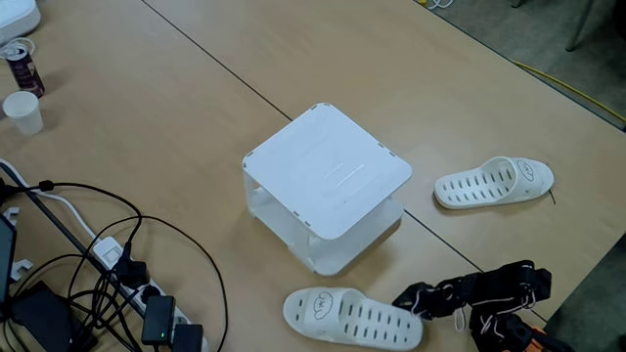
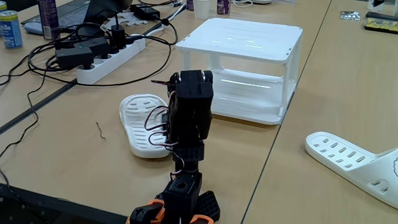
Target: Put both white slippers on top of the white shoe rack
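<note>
In a fixed view from above, the white shoe rack (image 1: 328, 186), a smooth plastic stand with a square, round-cornered top and open sides, sits mid-frame on the pale wood-grain tabletop (image 1: 147, 108), its top bare. One white slipper (image 1: 494, 183), moulded plastic with rows of slots, lies flat to the rack's right, well apart from it. The other white slipper (image 1: 352, 315) lies near the bottom edge, just beside the black arm (image 1: 479, 291), whose gripper cannot be made out as apart or together. A power strip (image 1: 147, 293) and tangled black cables fill the lower left; a paper cup (image 1: 23, 110) stands at far left. Open tabletop rings the rack on all sides.

In another fixed view, from behind the arm (image 2: 186, 118), the rack (image 2: 245, 46) stands beyond it, both its shelves empty. One slipper (image 2: 144, 121) lies left of the arm, partly hidden by it; the other (image 2: 354, 162) lies strap-up at the near right edge. The power strip (image 2: 109, 62) runs along the far left.
</note>
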### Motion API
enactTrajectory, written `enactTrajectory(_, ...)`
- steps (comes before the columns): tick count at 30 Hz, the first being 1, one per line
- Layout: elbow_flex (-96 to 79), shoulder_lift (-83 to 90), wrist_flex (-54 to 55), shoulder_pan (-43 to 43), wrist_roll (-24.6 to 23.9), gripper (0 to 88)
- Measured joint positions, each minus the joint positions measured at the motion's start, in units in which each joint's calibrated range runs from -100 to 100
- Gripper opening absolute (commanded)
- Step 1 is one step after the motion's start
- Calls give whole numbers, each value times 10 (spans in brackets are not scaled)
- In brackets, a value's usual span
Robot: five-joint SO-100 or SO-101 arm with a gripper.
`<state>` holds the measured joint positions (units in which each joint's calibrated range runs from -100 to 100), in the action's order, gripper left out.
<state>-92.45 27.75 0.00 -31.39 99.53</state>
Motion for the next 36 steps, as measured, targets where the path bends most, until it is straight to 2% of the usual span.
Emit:
enactTrajectory(14, 47, 0, 0, -226, 0, 8)
enactTrajectory(24, 138, -2, 0, -309, 0, 8)
enactTrajectory(27, 173, -2, 0, -293, 0, 14)
enactTrajectory(30, 215, -3, 0, -240, 0, 23)
enactTrajectory(33, 228, -6, 0, -179, 0, 85)
enactTrajectory(36, 234, -24, 0, -133, 0, 107)
